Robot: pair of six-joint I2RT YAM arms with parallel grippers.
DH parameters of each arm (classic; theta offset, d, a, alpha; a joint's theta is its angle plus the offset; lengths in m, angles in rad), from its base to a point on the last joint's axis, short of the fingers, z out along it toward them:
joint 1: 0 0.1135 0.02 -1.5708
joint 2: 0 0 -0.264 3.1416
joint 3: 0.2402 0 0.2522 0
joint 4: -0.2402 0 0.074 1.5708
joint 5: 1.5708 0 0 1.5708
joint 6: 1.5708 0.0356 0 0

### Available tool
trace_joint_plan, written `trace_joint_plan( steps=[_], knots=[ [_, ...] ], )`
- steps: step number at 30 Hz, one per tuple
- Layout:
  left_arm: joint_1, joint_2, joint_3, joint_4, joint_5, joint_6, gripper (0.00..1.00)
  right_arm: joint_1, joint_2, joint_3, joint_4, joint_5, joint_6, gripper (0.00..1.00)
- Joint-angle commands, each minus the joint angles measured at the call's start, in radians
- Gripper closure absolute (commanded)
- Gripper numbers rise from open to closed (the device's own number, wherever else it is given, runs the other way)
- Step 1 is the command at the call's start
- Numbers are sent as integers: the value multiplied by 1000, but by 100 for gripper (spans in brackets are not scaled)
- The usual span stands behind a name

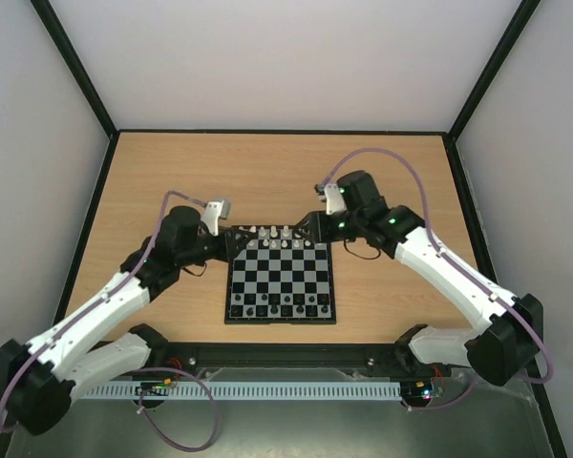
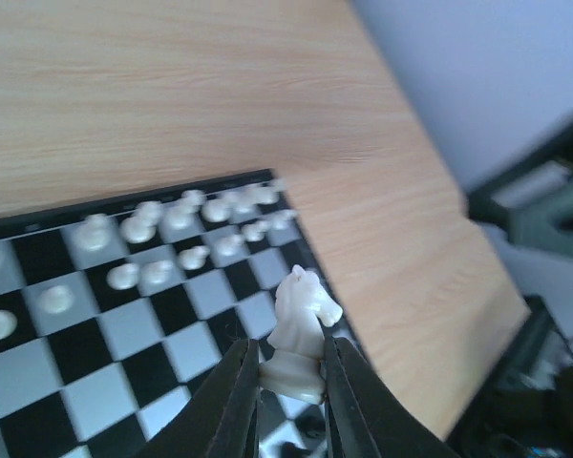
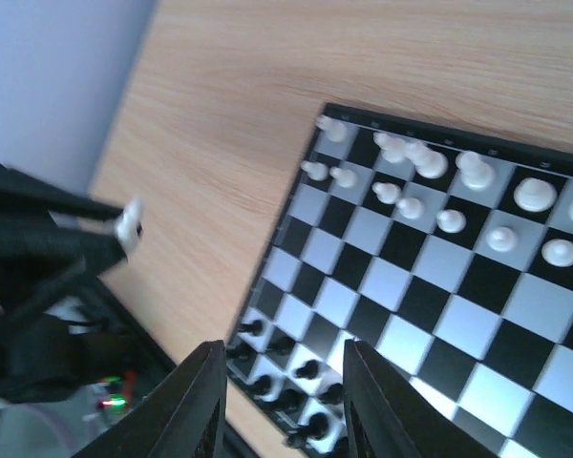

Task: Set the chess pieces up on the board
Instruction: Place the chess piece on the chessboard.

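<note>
A white knight [image 2: 304, 320] is clamped at its base by the left gripper [image 2: 288, 372] above the chessboard [image 2: 95, 382]. It should be lowered upright, centred on its back-row square. The right gripper [image 3: 282, 391] is spread and empty.

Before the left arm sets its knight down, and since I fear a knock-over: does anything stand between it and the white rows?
Nothing visible does. The knight, clamped in the left gripper, has only bare squares of the board between it and the white pieces. Those pieces stand crowded together, though.
</note>
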Motion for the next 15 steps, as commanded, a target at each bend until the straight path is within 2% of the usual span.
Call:
trace_joint_plan(
  steps=[1,7,10,15],
  knots=[
    [-76,-132,-41,28,95,18,84,-96,-42,-29,61,-349,58,65],
    [-224,-210,-38,-12,-48,68,83,-146,-35,-31,126,-605,141,65],
    [-314,-212,-13,-49,-189,93,83,-153,-9,-25,156,-721,200,65],
    [-490,-172,45,-89,-479,108,83,-155,3,-1,116,-774,216,63]
  ],
)
